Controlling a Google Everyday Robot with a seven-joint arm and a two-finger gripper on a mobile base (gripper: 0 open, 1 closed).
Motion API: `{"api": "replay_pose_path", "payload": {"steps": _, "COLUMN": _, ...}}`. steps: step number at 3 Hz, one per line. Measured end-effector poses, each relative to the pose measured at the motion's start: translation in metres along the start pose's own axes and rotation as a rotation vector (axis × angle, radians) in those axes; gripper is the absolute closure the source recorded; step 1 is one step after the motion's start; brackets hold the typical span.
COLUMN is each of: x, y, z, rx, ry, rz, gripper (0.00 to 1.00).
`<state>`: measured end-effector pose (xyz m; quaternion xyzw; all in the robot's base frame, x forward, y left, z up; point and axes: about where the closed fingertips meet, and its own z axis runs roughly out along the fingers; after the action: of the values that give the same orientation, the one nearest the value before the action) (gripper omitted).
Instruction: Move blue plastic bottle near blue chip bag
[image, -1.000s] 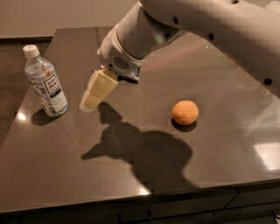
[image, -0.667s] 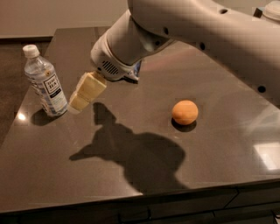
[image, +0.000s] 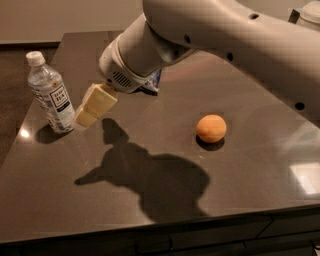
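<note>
The blue plastic bottle (image: 50, 93) stands upright near the table's left edge, clear with a white cap and a pale label with a dark square. My gripper (image: 89, 112) hangs just to its right, cream-coloured fingertips close to the bottle's lower half, apart from it or barely touching. The blue chip bag (image: 153, 82) is mostly hidden behind my arm; only a small dark blue corner shows near the middle of the table.
An orange (image: 211, 128) lies right of centre on the dark table (image: 150, 200). My large white arm (image: 225, 40) spans the upper right. The table's front edge runs along the bottom, its left edge just beyond the bottle.
My gripper has moved slightly left, a little closer to the bottle. The bottle and orange have not moved.
</note>
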<state>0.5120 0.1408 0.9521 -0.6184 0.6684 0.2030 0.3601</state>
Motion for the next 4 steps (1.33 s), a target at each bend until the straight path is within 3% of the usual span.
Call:
{"api": "replay_pose_path", "payload": {"steps": 2, "x": -0.026, "y": 0.009, "z": 0.045, "rx": -0.034, "ry": -0.101, "rz": -0.045, "gripper": 0.00}}
{"api": "replay_pose_path", "payload": {"steps": 4, "x": -0.034, "y": -0.018, "z": 0.088, "rx": 0.020, "ry": -0.161, "rz": -0.051, "gripper": 0.00}}
